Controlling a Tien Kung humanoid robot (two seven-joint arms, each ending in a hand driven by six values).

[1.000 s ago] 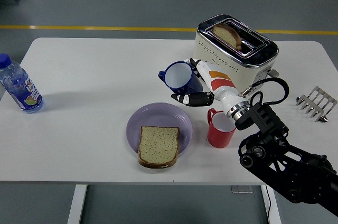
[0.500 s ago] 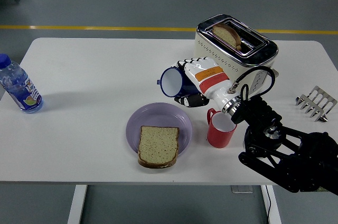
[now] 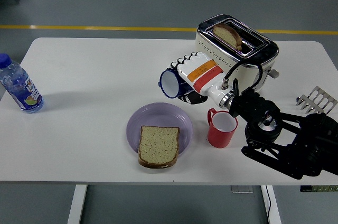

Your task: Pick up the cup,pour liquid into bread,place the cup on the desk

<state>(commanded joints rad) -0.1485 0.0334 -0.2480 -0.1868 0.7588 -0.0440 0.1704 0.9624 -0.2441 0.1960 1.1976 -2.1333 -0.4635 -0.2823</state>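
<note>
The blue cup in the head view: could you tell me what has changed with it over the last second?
The right hand has rolled over, tipping the blue cup from mouth-up onto its side, mouth facing left, above the purple plate. The grasp stayed closed. The bread slice, red cup, toaster, bottle and rack have not moved.

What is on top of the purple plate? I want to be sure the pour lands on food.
A single slice of bread lies on the purple plate, overhanging its near rim. The plate surface under the slice is covered. The right hand holds the tilted blue cup above the plate's far edge.
</note>
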